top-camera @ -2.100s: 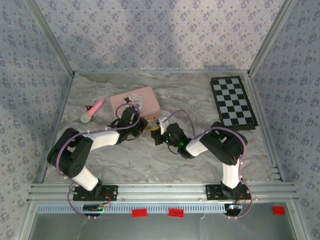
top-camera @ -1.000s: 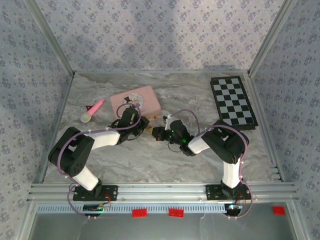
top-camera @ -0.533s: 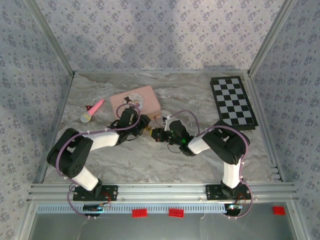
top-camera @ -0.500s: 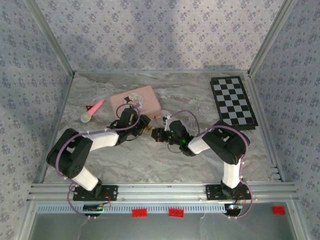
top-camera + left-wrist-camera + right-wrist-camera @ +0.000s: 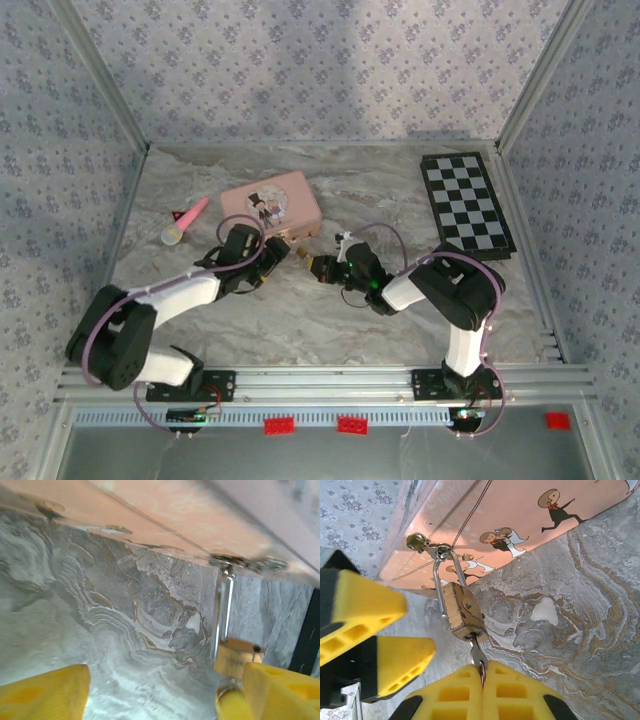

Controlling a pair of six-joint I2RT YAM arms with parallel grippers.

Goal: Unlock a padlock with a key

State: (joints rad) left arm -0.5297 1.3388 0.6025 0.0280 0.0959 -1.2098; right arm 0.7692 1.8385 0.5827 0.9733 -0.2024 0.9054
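Showing the lock up close, the right wrist camera has the right hand (image 5: 481,669) at the lower centre of the frame, its yellow fingers pressed together on the bow of the key (image 5: 476,655). The key's blade is in the underside of the padlock (image 5: 462,611), a small brass block tilted in the middle of the frame. Its thin shackle (image 5: 436,587) loops through a metal ring (image 5: 416,541) on the edge of the pink box (image 5: 545,530), which runs across the upper part of the frame. The lock hangs from that ring just above the marbled surface (image 5: 560,630). The shackle has sprung free.

The left hand (image 5: 165,677) stands wide and grips nothing. In its own camera one yellow finger lies at the lower left, the other at the lower right, just beside the padlock's body.

The key has already been turned. With nothing clamping the body, the lock may swing and turn with the key.
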